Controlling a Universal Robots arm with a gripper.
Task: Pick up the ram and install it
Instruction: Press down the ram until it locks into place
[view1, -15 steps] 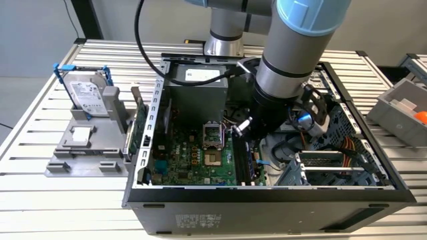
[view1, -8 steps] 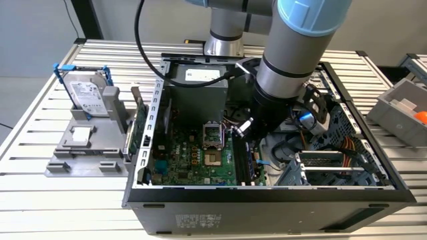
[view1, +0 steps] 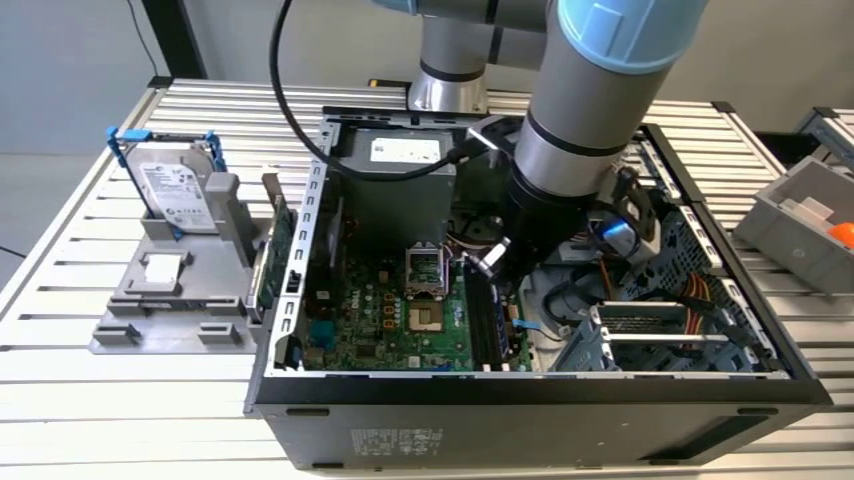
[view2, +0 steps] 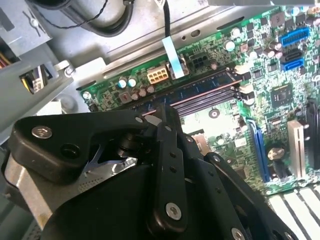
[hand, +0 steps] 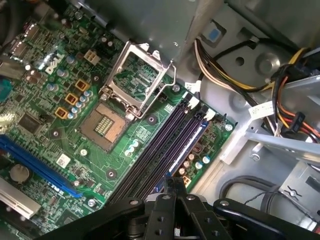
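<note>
Exterior view: the arm is reached down into the open PC case (view1: 534, 385), with the gripper (view1: 491, 262) placed just over the memory slots (view1: 489, 325) at that view's right of the CPU socket (view1: 424, 318). Second wrist view: the ram (view2: 202, 88) is seen lying along its slot, apparently seated, beyond the fingertips. First wrist view: the fingers (hand: 176, 200) are held close together over the slots; any grip on the ram cannot be told. Install is judged mostly done.
</note>
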